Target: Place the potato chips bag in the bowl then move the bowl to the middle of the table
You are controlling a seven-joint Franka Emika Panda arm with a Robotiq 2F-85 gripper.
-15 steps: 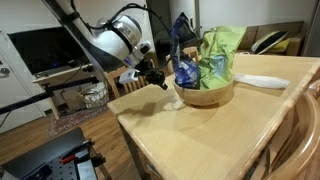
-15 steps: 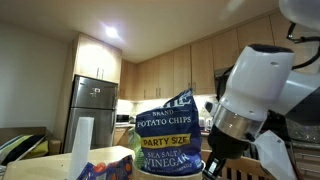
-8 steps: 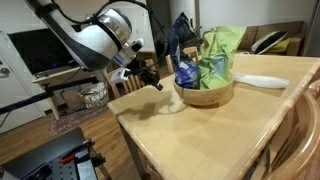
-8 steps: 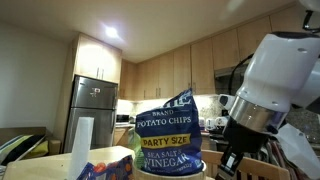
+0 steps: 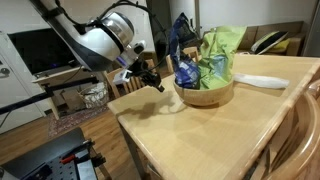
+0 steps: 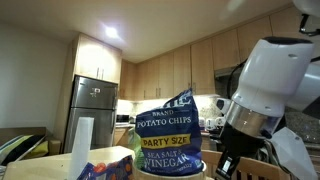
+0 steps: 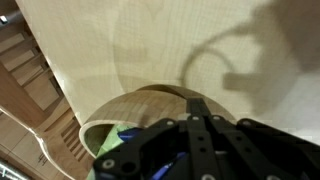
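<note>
The dark blue potato chips bag (image 5: pixel 182 42) stands upright in the wooden bowl (image 5: pixel 207 96) near the table's (image 5: pixel 200 135) far left corner. It fills the middle of an exterior view (image 6: pixel 168 132). My gripper (image 5: pixel 157 84) hangs just left of the bowl, close to its rim, with the fingers together and nothing between them. In the wrist view the gripper (image 7: pixel 197 103) points over the bowl's rim (image 7: pixel 140 100), with a bit of blue and green bag (image 7: pixel 122 136) inside it.
Light green bags (image 5: pixel 222 50) share the bowl. A white object (image 5: pixel 262 82) lies on the table to the bowl's right. Wooden chair backs (image 5: pixel 300 140) stand at the table's near right edge. A white roll (image 6: pixel 82 146) stands left of the chips bag.
The arm has shifted a little; the gripper still sits at about the same height and about as close to the bowl's rim. The bowl and bags have not moved.
</note>
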